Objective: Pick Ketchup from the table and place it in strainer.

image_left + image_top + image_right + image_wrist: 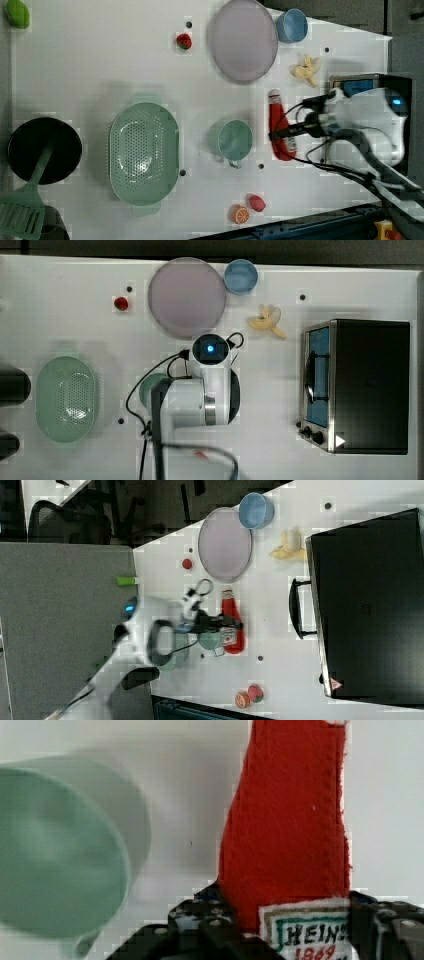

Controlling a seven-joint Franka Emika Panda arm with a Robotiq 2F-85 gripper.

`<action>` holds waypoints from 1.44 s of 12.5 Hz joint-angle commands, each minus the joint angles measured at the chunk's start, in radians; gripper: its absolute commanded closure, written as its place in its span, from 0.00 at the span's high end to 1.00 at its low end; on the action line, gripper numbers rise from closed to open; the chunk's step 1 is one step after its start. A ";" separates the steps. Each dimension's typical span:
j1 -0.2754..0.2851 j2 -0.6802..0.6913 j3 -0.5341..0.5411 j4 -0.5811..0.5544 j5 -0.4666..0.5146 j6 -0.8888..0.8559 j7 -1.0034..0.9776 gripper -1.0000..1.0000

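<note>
The Ketchup, a red bottle with a white cap and a label, is held above the white table beside the green cup. My gripper reaches down over its lower body and is shut on it, with a black finger pressed to each side of the label in the wrist view, where the Ketchup rises between them. The right view shows the Ketchup in my gripper too. The mint-green strainer stands empty beyond the cup, towards the left view's left. In the top view the strainer lies far left.
A purple plate, a blue cup and a banana lie at the top view's top. A toaster oven stands at the top view's right. A black bowl with a green spatula sits beside the strainer. An orange slice lies near the table's edge.
</note>
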 commanded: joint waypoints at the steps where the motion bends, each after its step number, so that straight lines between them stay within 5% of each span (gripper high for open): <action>1: 0.021 -0.230 0.068 0.101 0.001 -0.121 0.017 0.63; 8: 0.090 -0.267 0.308 0.176 0.093 -0.233 0.461 0.63; 13: 0.121 -0.100 0.492 0.190 0.099 0.024 0.715 0.63; 18: 0.186 0.100 0.538 0.189 0.040 0.185 0.763 0.63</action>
